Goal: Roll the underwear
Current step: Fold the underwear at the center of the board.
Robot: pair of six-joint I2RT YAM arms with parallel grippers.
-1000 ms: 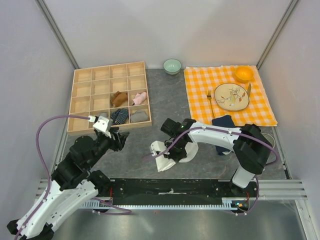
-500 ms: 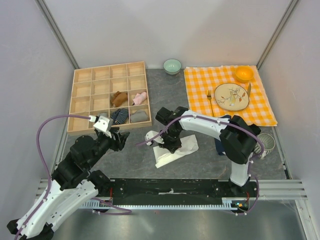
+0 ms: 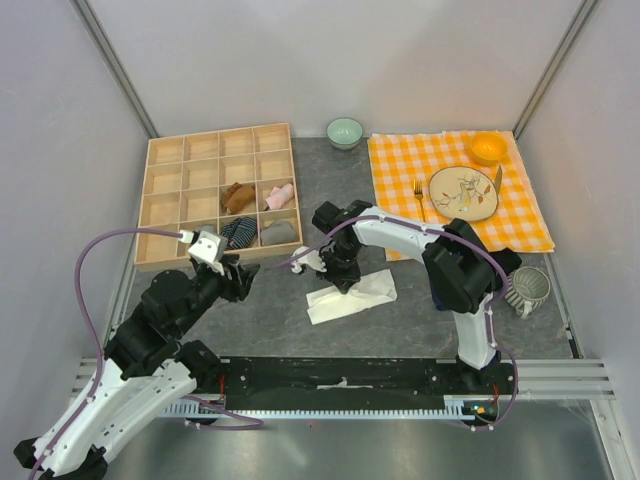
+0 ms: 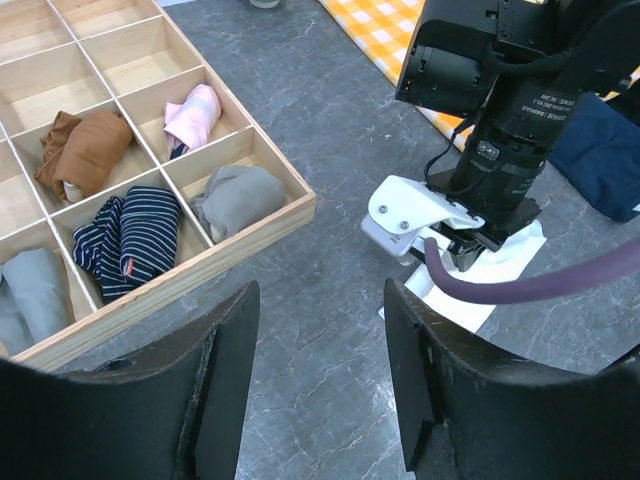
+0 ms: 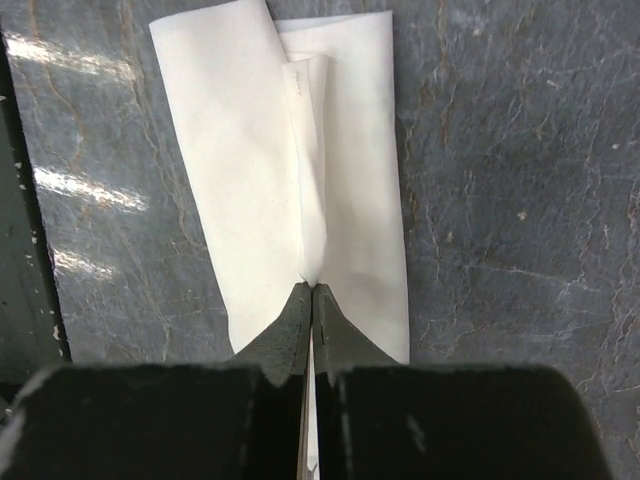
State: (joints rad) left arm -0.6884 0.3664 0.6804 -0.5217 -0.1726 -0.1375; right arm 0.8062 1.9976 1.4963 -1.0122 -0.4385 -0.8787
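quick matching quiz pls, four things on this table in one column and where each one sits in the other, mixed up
Things
1. white underwear
2. brown underwear
3. fork
4. green bowl

Places
a. on the checked cloth
b. in a compartment of the wooden tray
c. on the bare table at its far edge
d. on the table in front of the arms, pinched by the right gripper

Pairs: 1-d, 2-b, 3-a, 4-c
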